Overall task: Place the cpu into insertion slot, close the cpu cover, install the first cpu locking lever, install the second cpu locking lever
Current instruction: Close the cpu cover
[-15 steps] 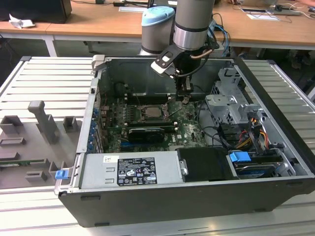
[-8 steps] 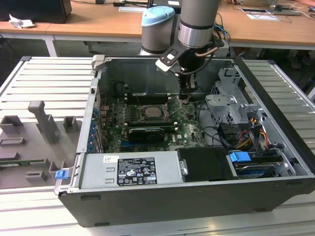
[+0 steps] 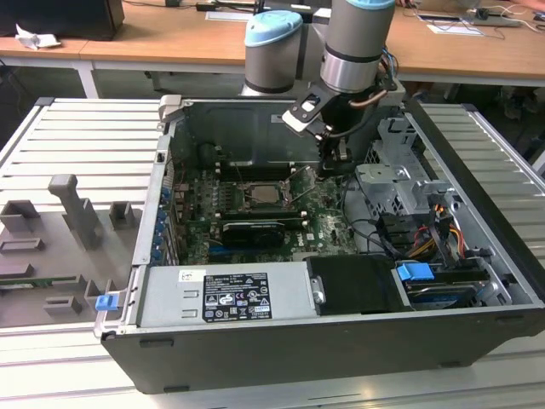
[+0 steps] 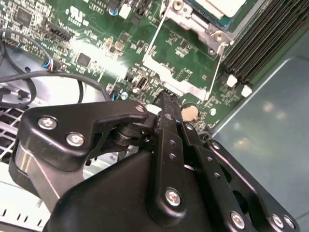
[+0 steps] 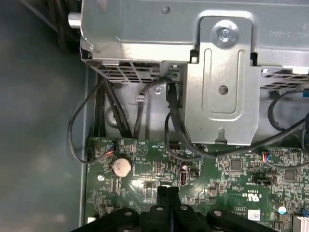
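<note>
Gripper [image 4: 165,99] pressed together near one open cpu cover [image 4: 176,83]; one cpu [image 4: 219,7] in insertion slot [image 4: 190,19].

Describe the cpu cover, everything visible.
The cpu cover is a thin silvery metal frame with a square cut-out; green board shows through it in the second wrist view. It is swung open, off the insertion slot, where the cpu already sits. The shut tool has its tip by the cover's free edge; contact cannot be told.

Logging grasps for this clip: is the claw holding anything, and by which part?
Nothing held: the claw is shut and empty above the circuit board.
</note>
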### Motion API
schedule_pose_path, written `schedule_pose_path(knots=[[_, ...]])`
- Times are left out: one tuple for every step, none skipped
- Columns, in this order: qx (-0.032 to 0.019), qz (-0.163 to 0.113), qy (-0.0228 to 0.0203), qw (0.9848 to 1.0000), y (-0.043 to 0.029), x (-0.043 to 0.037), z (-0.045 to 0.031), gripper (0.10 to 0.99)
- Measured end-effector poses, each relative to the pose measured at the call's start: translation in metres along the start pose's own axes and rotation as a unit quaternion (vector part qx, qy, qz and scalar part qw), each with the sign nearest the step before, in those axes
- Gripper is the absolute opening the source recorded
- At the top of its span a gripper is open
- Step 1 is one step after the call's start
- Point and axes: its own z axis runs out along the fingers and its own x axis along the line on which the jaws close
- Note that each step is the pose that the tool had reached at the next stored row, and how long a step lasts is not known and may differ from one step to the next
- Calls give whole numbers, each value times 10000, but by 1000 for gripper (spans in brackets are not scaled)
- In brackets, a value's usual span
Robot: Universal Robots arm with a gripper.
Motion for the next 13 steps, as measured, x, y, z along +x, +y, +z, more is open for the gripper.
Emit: schedule_pose_path(knots=[[58, 1, 3, 10000, 0, 0, 0, 106], [80, 1, 10, 10000, -1, 0, 0, 106], [103, 2, 24, 9999, -4, 1, -1, 106], [119, 3, 36, 9999, -13, 1, -3, 106], [124, 2, 51, 9999, -43, 2, -6, 106], [124, 2, 56, 9999, -90, 4, -6, 106], [124, 2, 56, 9999, -130, 6, -6, 106], [124, 2, 56, 9999, -169, 7, -6, 106], [124, 2, 56, 9999, -207, 9, -6, 106], [124, 2, 56, 9999, -239, 10, -5, 106], [124, 2, 56, 9999, -245, 10, -4, 106], [124, 2, 56, 9999, -250, 11, -2, 106], [124, 2, 57, 9999, -263, 11, 7, 106]])
